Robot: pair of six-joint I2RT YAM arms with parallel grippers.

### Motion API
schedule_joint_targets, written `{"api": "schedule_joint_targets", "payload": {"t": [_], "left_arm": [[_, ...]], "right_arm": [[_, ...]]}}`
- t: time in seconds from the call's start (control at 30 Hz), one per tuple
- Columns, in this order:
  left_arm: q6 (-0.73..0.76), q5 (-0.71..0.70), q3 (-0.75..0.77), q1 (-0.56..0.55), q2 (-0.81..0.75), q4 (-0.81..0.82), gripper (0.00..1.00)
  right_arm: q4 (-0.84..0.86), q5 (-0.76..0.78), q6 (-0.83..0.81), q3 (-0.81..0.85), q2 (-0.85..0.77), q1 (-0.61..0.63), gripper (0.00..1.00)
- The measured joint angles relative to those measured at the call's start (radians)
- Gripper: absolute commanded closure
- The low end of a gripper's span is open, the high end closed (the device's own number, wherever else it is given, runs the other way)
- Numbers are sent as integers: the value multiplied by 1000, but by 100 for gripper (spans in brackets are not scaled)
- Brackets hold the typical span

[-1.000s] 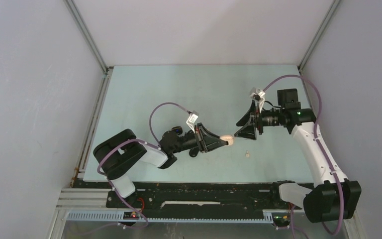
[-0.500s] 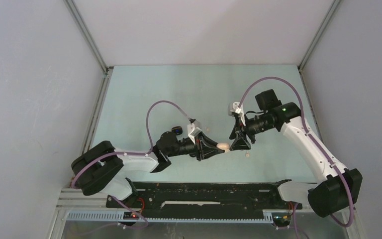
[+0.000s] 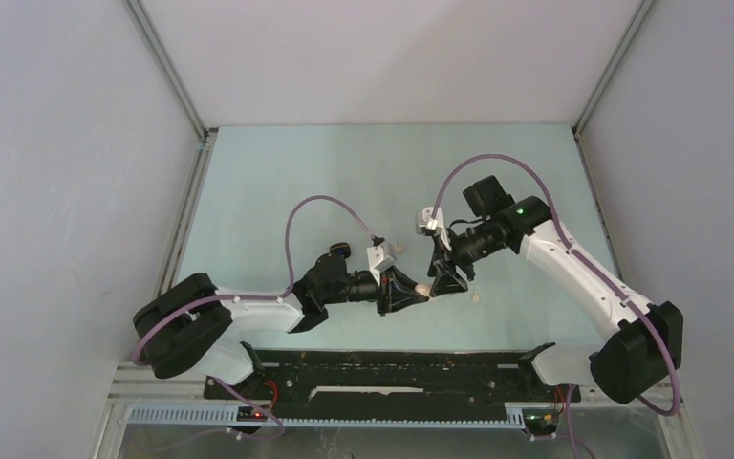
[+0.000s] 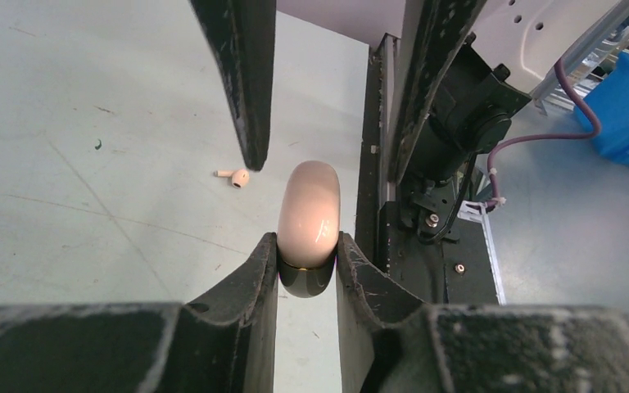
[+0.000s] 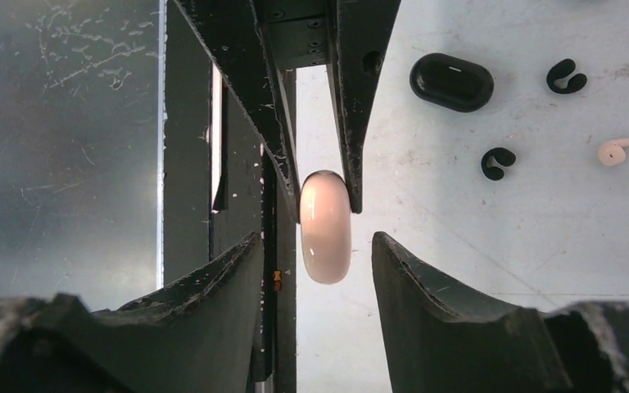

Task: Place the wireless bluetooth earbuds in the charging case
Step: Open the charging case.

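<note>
My left gripper is shut on a closed, beige pebble-like charging case, holding it by its dark end above the table. In the top view the case sits between both grippers. My right gripper is open, and its fingers flank the case's free end without touching it. One whitish-beige earbud lies on the table beyond the case. Another beige earbud and two curled black earbuds lie behind the left gripper.
A black oval case lies on the table near the black earbuds; it also shows in the top view. The black rail at the table's near edge runs just below both grippers.
My right arm has swung left and toward the near edge, bringing its open fingers around the case. My left gripper has shifted slightly toward the near edge, still holding the case.
</note>
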Motion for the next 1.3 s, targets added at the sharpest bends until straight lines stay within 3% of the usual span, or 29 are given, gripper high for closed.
{"api": "schedule_joint_targets", "payload": {"t": [0.17,0.33,0.47,0.53,0.83,1.3], "left_arm": [[9,0,0,-1,-28,4,100],[19,-5,-8,-1,-52,18,100],[25,-19,-25,-1,-54,25,79],[26,-22,-32,-1,-55,33,69],[48,-41,-76,-4,-56,102,60],[-7,19,-102,-4,31,239,61]], "right_arm": [[25,16,26,0,14,28,50],[44,23,53,0,45,50,66],[45,31,68,0,53,64,77],[46,32,70,0,53,66,79],[48,32,68,0,31,69,83],[36,32,65,0,11,69,81]]}}
